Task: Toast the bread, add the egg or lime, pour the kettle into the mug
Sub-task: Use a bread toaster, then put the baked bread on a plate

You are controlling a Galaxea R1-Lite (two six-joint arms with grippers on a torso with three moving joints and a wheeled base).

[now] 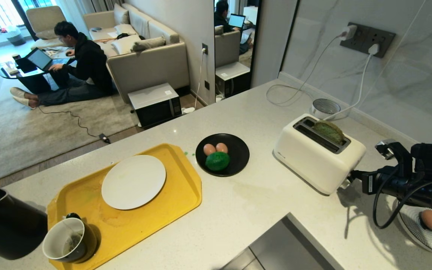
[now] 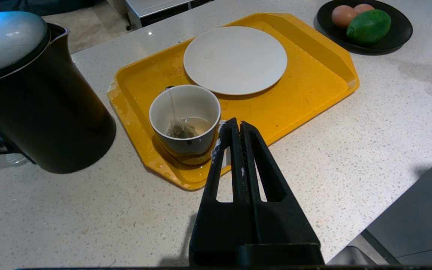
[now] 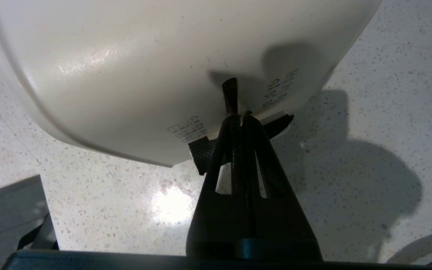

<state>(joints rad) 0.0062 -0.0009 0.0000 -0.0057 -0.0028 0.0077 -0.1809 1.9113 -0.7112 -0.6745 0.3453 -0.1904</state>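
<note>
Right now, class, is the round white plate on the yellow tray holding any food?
No: the round white plate on the yellow tray is bare, while the green bread slice sits in the white toaster.

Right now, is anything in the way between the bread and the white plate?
Nothing visible. The bread sticks up from the toaster; between it and the plate only the black dish sits low on the counter.

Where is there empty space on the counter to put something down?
Bare counter lies between the yellow tray and the toaster, in front of the black plate. More lies behind the tray and plate, toward the far edge. It is crowded at the kettle and mug, and beside the toaster where the right gripper sits.
</note>
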